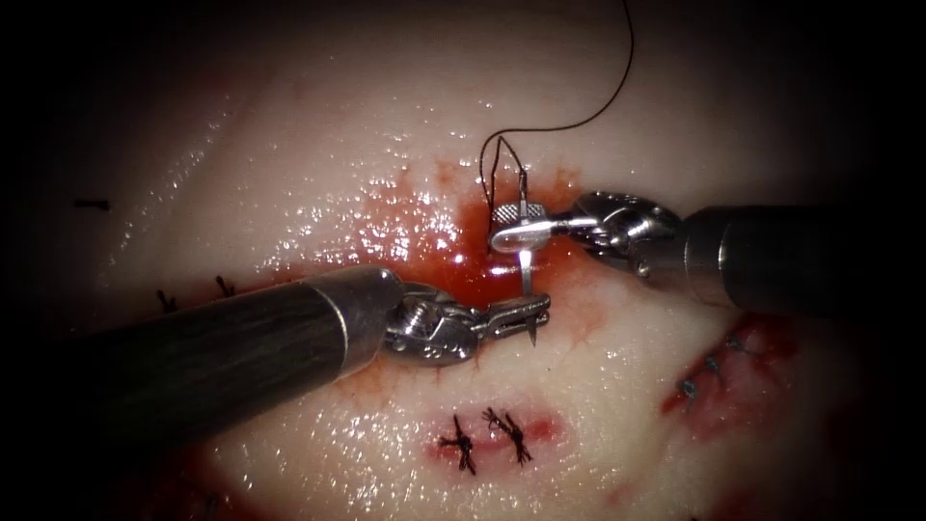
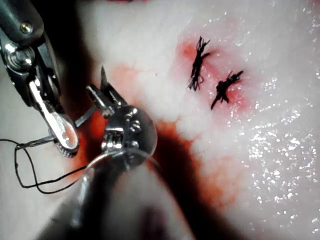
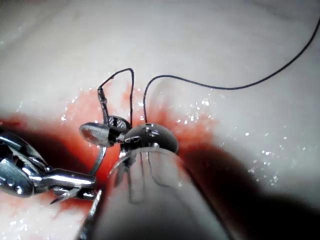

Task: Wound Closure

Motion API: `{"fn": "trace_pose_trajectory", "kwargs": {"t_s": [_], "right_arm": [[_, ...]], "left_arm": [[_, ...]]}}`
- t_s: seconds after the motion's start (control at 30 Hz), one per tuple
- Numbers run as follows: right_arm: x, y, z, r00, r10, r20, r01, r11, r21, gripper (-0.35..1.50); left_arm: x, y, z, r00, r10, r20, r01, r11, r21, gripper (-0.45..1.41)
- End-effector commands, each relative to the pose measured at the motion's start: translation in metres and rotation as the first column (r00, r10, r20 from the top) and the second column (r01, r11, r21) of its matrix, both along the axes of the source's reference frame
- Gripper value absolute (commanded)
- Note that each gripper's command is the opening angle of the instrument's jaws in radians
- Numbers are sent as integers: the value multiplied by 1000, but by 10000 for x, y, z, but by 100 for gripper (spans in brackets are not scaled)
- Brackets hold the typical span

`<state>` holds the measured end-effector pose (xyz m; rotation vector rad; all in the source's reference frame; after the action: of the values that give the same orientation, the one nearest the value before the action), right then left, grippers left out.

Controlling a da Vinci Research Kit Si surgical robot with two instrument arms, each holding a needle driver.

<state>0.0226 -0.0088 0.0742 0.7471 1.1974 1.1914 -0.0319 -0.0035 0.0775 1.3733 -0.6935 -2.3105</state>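
Both my end effectors are at the needle (image 1: pixel 526 253) above the cut (image 1: pixel 453 275): the left end effector (image 1: pixel 529 311) clamped near its point, the right end effector (image 1: pixel 511 230) open around it near the thread (image 1: pixel 598 106) end, so next the right one must close before the left lets go.

- The left claw (image 1: pixel 526 314) and right claw (image 1: pixel 521 230) crowd the red middle of the cut (image 1: pixel 482 275), the left clamped on and the right open around the needle (image 1: pixel 527 270), which spans the narrow gap between them.
- The thread (image 1: pixel 588 116) loops above the right claw and runs up and away, barring passage there.
- Tied knots (image 1: pixel 487 439) lie below, apart from the tools.
- The tissue (image 1: pixel 289 145) at upper left lies open.
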Motion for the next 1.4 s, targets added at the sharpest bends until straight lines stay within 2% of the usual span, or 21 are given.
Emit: {"fn": "trace_pose_trajectory", "kwargs": {"t_s": [0.03,0.1,0.2,0.23,0.27,0.33,0.37,0.4,0.47,0.5,0.53,0.57,0.6,0.63,0.67,0.7,0.77,0.9,1.07,1.3,1.4], "right_arm": [[7,-6,9,1000,-8,9,8,1000,1,-35],[4,-12,15,996,-29,90,29,1000,8,-35],[0,-12,17,996,-36,85,35,999,9,-35],[-3,-10,17,996,-44,77,44,999,11,-35],[-3,-10,17,996,-44,77,44,999,11,-35],[-9,-5,13,997,-50,61,52,998,-25,-35],[-11,-2,12,997,-50,53,53,997,-47,-35],[-18,4,8,999,-41,25,44,987,-154,-35],[-23,9,6,999,-29,-35,19,968,-251,-35],[-30,13,4,998,-30,-46,14,948,-318,-35],[-30,13,4,998,-30,-46,14,948,-318,-35],[-30,13,4,998,-17,-60,-4,942,-334,-35],[-29,11,5,998,-17,-56,-5,931,-364,-35],[-25,8,7,999,-20,-47,-2,909,-417,-35],[-22,5,9,999,-30,-43,7,886,-463,-35],[-21,5,10,998,-40,-47,13,880,-475,-35],[-20,4,10,998,-40,-47,12,874,-486,-35],[-20,6,8,998,-45,-37,19,851,-524,-35],[-18,6,9,998,-43,-37,16,841,-540,-35],[-17,7,9,998,-39,-39,11,838,-546,-35],[-16,6,9,999,-39,-38,12,834,-552,-35]], "left_arm": [[-6,1,5,1000,5,2,-5,1000,-1,-45],[-6,1,5,1000,6,0,-6,1000,-6,-45],[-7,1,5,1000,6,-1,-6,1000,-5,-42],[-8,3,5,1000,2,-7,-2,1000,3,89],[-8,3,5,1000,2,-7,-2,1000,3,89],[-9,5,7,999,-40,-8,41,993,109,120],[-9,4,8,999,-46,-11,47,988,150,123],[-5,3,8,999,-34,-20,37,977,212,125],[-1,3,8,1000,-27,-7,28,966,256,125],[8,6,9,1000,-21,23,12,937,348,84],[8,6,9,1000,-21,23,12,937,348,84],[16,10,14,999,-11,45,-10,904,428,37],[19,12,16,998,1,58,-28,881,473,17],[26,20,25,996,27,80,-70,791,608,-8],[32,26,37,993,79,82,-114,745,658,-27],[35,29,43,994,77,74,-107,739,666,-45],[38,33,48,996,68,62,-92,735,672,-45],[48,55,91,991,64,-121,33,747,664,-45],[40,57,127,973,94,-209,67,756,651,-45],[25,59,143,925,165,-343,101,763,638,-45],[14,63,148,918,169,-358,104,770,630,-45]]}}
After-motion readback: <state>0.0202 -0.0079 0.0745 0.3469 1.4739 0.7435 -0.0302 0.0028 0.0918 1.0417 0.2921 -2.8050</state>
